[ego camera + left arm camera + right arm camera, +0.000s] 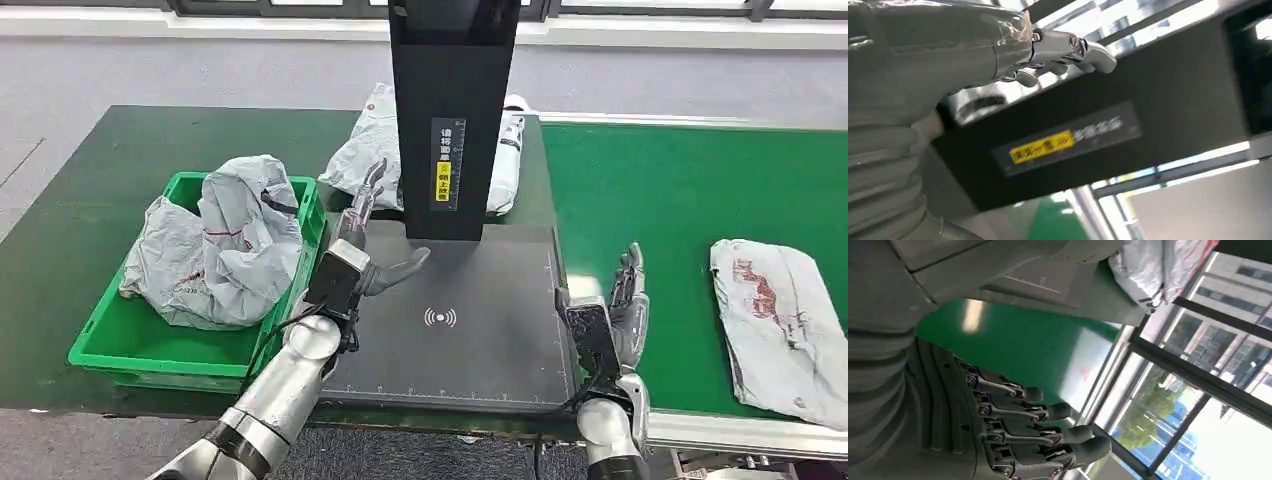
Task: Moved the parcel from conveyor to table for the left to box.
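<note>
A dark green table [100,190] was seen at frame left, bearing a green crate [150,345], a black scanner mat [480,330] and a grey parcel [365,150], with another parcel [780,320] laid on the green conveyor [650,190] at right.

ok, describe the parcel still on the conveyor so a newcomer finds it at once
Start at the bright green conveyor belt right of the black scan pad. The parcel lies flat near its right end, beyond the right robot hand. It alone lies on the belt; the other grey bags are in the green bin or behind the black post.
</note>
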Available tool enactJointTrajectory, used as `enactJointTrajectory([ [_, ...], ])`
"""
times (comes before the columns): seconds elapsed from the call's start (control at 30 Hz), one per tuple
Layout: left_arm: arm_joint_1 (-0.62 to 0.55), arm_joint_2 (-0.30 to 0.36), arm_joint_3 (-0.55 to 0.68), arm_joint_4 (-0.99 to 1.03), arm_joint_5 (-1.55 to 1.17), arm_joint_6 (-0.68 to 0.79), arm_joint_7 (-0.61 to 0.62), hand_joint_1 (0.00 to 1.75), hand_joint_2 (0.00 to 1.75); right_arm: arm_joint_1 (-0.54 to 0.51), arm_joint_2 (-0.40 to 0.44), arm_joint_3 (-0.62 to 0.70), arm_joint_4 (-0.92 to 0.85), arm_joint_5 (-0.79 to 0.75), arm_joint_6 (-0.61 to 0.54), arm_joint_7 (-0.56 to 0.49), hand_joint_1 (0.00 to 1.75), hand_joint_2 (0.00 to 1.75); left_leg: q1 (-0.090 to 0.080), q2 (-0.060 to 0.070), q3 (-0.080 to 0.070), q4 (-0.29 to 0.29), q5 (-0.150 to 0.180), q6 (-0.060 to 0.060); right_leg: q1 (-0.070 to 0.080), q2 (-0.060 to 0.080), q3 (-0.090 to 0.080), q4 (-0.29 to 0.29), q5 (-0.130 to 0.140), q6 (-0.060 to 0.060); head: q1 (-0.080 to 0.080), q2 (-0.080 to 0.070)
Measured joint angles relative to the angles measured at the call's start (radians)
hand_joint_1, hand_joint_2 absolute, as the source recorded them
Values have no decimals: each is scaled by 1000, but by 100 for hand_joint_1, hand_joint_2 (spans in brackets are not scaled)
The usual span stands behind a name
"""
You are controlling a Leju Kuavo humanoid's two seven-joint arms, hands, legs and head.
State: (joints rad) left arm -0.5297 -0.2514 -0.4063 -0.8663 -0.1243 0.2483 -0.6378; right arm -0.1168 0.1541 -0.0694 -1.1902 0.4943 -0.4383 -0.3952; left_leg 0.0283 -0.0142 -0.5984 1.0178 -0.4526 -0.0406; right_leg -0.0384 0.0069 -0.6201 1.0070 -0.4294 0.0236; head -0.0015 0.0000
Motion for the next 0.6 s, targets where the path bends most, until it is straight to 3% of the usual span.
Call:
enactJointTrajectory([
  [0.3,-53,-19,0,167,-3,21,45,0,175,0,-14,-64,53,44,-18,23,0,175,0,0,0,0,0,0,0,0,0,0,0,0,0,0],
  [0.6,-81,-22,13,315,3,50,110,0,175,-17,-53,-128,161,241,-172,120,0,175,0,0,0,0,0,0,0,0,0,0,0,0,0,0],
])
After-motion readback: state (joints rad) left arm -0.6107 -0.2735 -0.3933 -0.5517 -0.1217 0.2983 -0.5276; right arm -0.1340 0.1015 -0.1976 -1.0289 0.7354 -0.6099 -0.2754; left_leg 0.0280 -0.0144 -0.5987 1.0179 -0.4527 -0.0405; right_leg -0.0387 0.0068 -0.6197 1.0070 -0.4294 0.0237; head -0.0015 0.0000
